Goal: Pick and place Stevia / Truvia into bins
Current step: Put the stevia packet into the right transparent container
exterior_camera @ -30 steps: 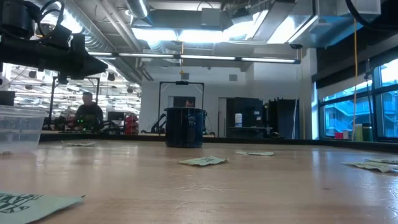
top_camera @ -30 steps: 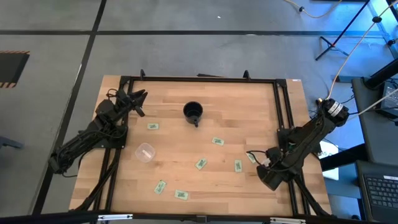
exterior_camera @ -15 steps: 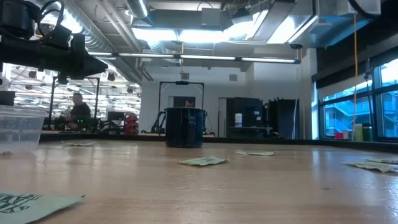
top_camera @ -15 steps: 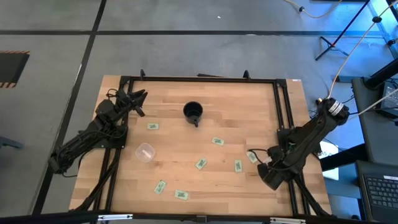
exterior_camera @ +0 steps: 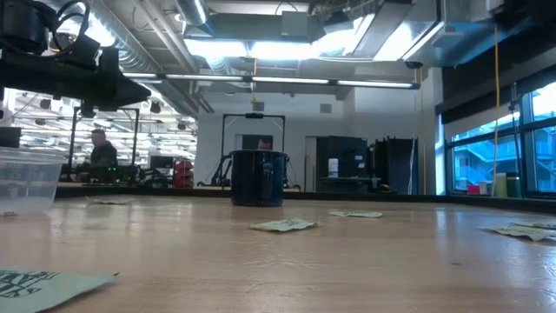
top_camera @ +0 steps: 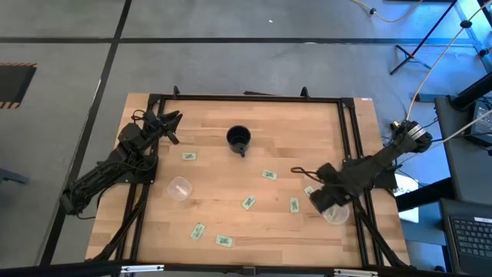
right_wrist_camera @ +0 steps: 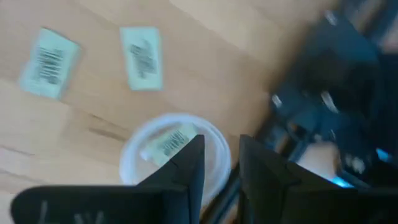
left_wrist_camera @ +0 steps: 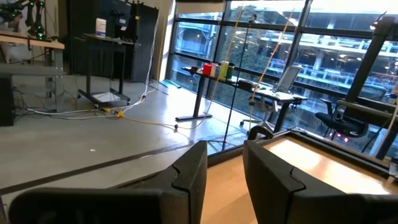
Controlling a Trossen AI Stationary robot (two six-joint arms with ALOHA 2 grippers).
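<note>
Several pale green-and-white sachets lie flat on the wooden table, among them one (top_camera: 268,175) mid-table, one (top_camera: 248,202) nearer and one (top_camera: 224,241) by the near edge. One clear cup (top_camera: 179,188) stands left of centre. A second clear cup (top_camera: 335,213) stands by the right edge with a sachet (right_wrist_camera: 168,144) lying inside it. My right gripper (top_camera: 328,202) is rising quickly, well above this cup (right_wrist_camera: 174,152), its fingers a little apart and holding nothing (right_wrist_camera: 221,149). My left gripper (top_camera: 171,119) waits at the far left corner, fingers slightly apart (left_wrist_camera: 224,162).
A black mug (top_camera: 239,138) with a handle stands toward the far side (exterior_camera: 258,177). A black metal frame (top_camera: 350,131) borders the table. Two sachets (right_wrist_camera: 50,62) (right_wrist_camera: 143,58) lie to the left of the right cup. A person moves in the room behind the table (exterior_camera: 102,155).
My right arm has risen and drawn back toward the table's far edge, so the clear cup by the right edge, which it covered before, now shows. The left arm, the sachets and the other cup have stayed where they were.
</note>
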